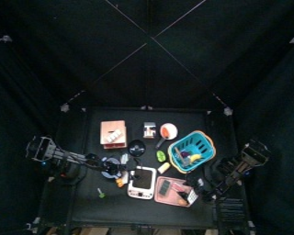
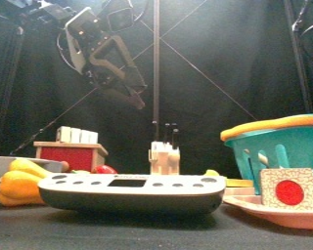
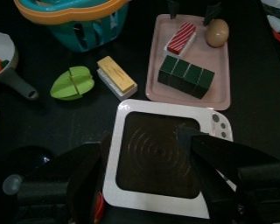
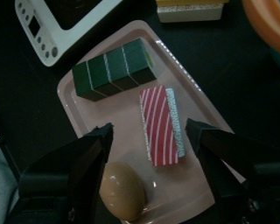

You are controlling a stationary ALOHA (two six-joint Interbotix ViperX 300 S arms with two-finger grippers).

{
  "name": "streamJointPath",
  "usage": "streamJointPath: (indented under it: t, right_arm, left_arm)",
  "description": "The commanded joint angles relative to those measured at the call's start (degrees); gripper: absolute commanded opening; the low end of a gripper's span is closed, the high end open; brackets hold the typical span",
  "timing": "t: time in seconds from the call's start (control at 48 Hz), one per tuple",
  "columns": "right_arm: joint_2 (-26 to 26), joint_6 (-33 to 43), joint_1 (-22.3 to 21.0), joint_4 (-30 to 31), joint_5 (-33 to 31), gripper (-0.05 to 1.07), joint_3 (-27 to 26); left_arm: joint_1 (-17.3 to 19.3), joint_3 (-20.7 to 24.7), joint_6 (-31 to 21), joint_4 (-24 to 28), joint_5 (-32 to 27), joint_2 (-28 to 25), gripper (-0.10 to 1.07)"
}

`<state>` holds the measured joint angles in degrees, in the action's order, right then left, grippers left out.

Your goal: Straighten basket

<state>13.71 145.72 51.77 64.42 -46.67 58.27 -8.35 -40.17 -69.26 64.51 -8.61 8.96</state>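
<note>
The teal basket [image 1: 191, 150] with slotted sides and an orange-yellow rim stands at the right of the table, turned askew to the table's edges. It shows large at the right of the front view [image 2: 280, 146] and beyond the jaws in the left wrist view [image 3: 74, 26]. My left gripper [image 1: 113, 167] is open and empty, raised over the white scale [image 3: 164, 153], well short of the basket. It hangs high in the front view [image 2: 113, 73]. My right gripper [image 1: 209, 184] is open and empty above the pink tray [image 4: 195, 114], in front of the basket.
The pink tray [image 1: 175, 191] holds a dark green block [image 4: 113, 68], a red striped block [image 4: 164, 122] and a brown egg [image 4: 122, 192]. A lime half [image 3: 73, 81], a yellow block [image 3: 116, 76] and a bowl [image 3: 0, 57] lie near the basket. A red box [image 1: 114, 133] stands at the back left.
</note>
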Motion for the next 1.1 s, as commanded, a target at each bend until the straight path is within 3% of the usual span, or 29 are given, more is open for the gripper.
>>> streamJointPath:
  t: [0.0,0.208,0.438,0.562,0.896,1.083]
  right_arm:
    - [3.0,-0.1,-0.3,0.0,-0.7,0.97,-0.4]
    - [10.9,-0.1,-0.3,-6.1,-3.9,0.97,-0.9]
    - [20.2,0.3,0.2,-17.2,-17.5,0.97,-1.1]
    - [23.4,1.1,-0.4,-20.0,-22.2,0.97,-1.0]
    - [25.7,0.6,-11.1,-20.9,-23.6,0.97,-0.3]
    - [25.9,0.1,-14.8,-27.9,-22.9,0.97,0.5]
  left_arm:
    - [0.3,1.4,0.4,0.4,0.2,1.5,0.95]
    - [2.3,1.6,0.0,1.6,0.2,5.7,0.95]
    - [4.6,-0.8,0.0,1.8,0.2,6.8,0.95]
    - [6.2,-1.4,0.2,2.3,0.2,6.9,0.95]
    - [11.8,-2.1,0.4,2.8,3.0,10.0,0.95]
    - [15.0,-4.6,0.3,3.2,3.6,12.9,0.95]
